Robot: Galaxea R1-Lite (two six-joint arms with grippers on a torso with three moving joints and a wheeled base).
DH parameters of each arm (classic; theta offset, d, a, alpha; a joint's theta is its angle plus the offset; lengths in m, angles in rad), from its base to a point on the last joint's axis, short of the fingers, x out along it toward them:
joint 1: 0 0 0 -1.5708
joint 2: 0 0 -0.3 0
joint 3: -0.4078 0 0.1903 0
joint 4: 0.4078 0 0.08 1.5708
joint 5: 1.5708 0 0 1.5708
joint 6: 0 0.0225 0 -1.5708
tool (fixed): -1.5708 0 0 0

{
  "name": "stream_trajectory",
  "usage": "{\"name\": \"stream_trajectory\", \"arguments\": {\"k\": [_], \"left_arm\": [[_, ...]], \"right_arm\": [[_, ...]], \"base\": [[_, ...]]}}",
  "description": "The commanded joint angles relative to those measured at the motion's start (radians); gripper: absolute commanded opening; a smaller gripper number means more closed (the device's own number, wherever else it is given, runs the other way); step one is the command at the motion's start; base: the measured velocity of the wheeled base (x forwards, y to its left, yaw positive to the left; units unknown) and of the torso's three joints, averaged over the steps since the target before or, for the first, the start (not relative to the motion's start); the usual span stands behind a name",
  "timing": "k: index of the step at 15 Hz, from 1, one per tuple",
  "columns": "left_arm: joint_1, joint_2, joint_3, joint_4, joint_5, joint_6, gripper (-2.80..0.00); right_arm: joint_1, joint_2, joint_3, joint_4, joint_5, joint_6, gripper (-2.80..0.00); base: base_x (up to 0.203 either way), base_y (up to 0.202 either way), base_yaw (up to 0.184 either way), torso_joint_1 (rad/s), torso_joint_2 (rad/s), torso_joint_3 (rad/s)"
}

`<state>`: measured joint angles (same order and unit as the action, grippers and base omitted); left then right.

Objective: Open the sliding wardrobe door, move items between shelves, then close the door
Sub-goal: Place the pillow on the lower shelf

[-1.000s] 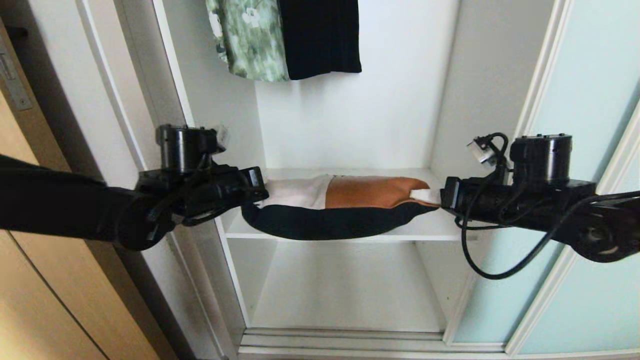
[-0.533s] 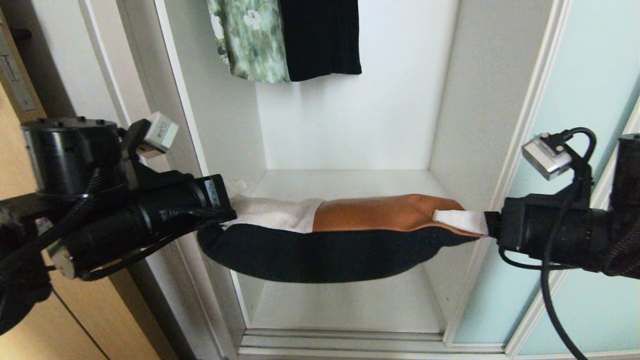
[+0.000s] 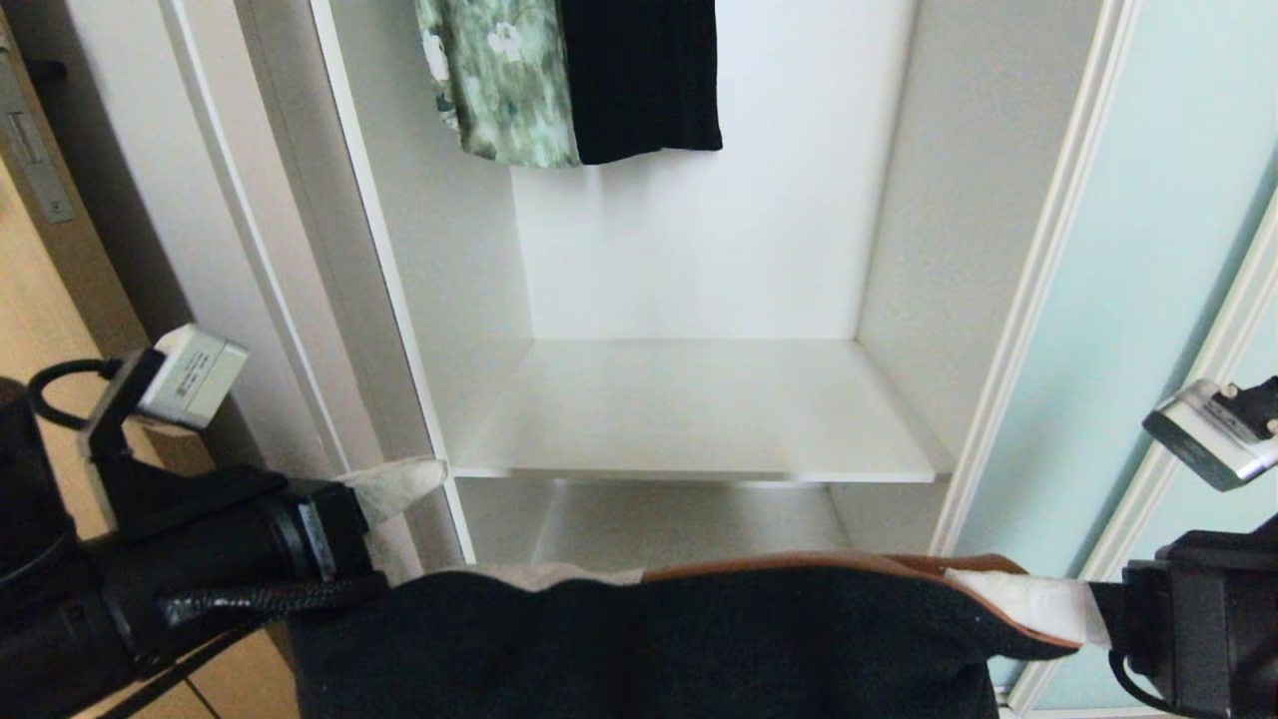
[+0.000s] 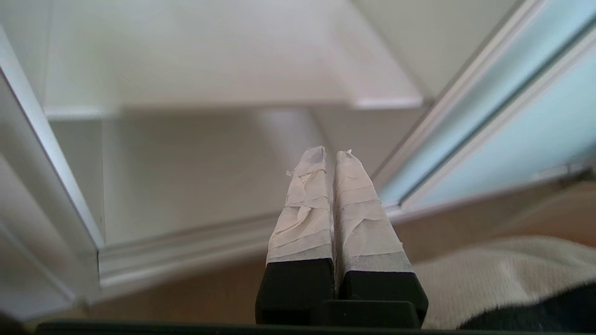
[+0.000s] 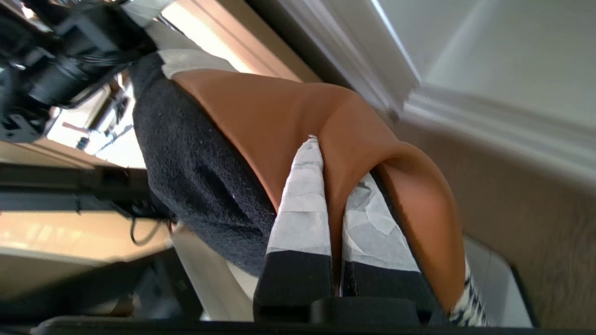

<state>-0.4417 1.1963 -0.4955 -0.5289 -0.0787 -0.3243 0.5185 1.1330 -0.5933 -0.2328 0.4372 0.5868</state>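
Cushion (image 3: 649,639) hangs in front of the wardrobe, below the bare upper shelf (image 3: 699,409). Right gripper (image 5: 333,167) pinches its rust corner; left gripper (image 4: 326,156), fingers together, grips its pale end, so 2 arms carry it.
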Motion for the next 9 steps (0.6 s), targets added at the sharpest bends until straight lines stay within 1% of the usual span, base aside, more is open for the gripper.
{"name": "stream_trajectory", "arguments": {"k": [1,3,5,6,9], "left_arm": [[-0.005,-0.053,0.05,-0.004,0.0,-0.003,-2.8],[-0.005,-0.075,0.053,-0.002,-0.002,-0.019,-2.8],[-0.005,-0.069,0.035,-0.003,-0.017,-0.021,-2.8],[-0.005,-0.062,0.027,-0.003,-0.022,-0.021,-2.8],[-0.005,-0.04,0.035,-0.005,-0.021,-0.019,-2.8]], "right_arm": [[0.011,-0.017,0.065,-0.022,0.003,0.004,-2.8],[0.022,-0.05,0.114,-0.044,0.004,0.005,-2.8],[0.022,-0.059,0.116,-0.046,0.005,0.005,-2.8],[0.022,-0.058,0.115,-0.046,0.005,0.005,-2.8],[0.022,-0.046,0.121,-0.046,0.005,0.005,-2.8]], "base": [[0.0,0.0,0.0,0.0,0.0,0.0],[0.0,0.0,0.0,0.0,0.0,0.0],[0.0,0.0,0.0,0.0,0.0,0.0],[-0.128,0.0,-0.001,0.019,0.0,0.0],[-0.195,0.0,-0.002,0.001,0.0,0.003]]}}
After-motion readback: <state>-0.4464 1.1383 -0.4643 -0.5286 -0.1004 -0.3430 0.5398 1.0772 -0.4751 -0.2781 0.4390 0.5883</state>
